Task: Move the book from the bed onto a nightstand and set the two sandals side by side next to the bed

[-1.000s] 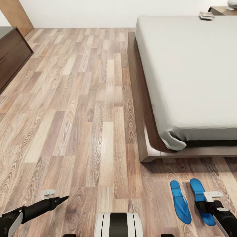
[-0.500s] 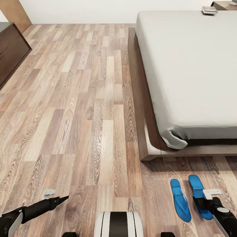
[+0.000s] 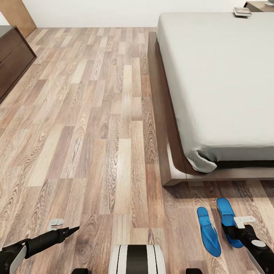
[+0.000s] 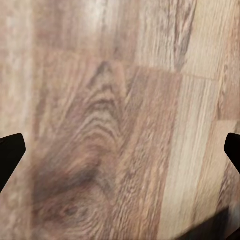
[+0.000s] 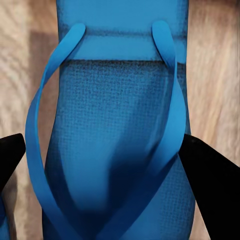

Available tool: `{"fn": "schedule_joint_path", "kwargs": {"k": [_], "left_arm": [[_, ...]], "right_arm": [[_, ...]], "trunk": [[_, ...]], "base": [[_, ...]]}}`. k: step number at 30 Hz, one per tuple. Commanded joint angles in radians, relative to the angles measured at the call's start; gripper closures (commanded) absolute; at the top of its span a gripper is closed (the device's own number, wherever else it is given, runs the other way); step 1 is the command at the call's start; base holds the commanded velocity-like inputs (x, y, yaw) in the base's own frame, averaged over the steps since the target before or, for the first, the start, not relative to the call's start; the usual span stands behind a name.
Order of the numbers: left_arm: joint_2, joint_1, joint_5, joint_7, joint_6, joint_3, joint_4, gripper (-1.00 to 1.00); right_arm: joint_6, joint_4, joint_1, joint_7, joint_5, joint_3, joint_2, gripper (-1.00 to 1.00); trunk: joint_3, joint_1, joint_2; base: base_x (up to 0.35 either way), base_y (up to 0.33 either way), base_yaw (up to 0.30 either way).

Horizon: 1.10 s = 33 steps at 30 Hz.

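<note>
Two blue sandals lie on the wood floor just off the foot corner of the bed (image 3: 213, 76). The left sandal (image 3: 208, 232) lies free. My right gripper (image 3: 235, 227) is shut on the right sandal (image 3: 226, 213), its fingers flanking the sole and straps (image 5: 115, 125) in the right wrist view. The book (image 3: 242, 11) rests at the far edge of the mattress, close to a nightstand (image 3: 260, 4) at the view's top right. My left gripper (image 3: 64, 227) hangs open over bare floor (image 4: 120, 125), far left of the sandals.
The bed's dark wooden frame (image 3: 167, 152) juts out past the mattress along its side and foot. A dark brown cabinet (image 3: 11, 61) stands at the left wall. A brown door (image 3: 19, 15) is at the far left. Open plank floor (image 3: 95, 114) lies between cabinet and bed.
The camera tilted down slightly at first. Since then the right gripper has moved the right sandal a little toward the bed, while the left sandal and left arm stayed put.
</note>
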Motion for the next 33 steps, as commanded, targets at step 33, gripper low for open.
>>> {"fn": "schedule_joint_path", "kwargs": {"k": [33], "left_arm": [[-0.001,0.000,0.005,-0.002,0.010,0.002,0.000,-1.00]], "right_arm": [[-0.081,-0.020,0.006,0.185,-0.036,-0.008,-0.003,1.00]], "trunk": [[-0.001,0.000,0.000]], "base": [[0.000,0.000,0.000]]}}
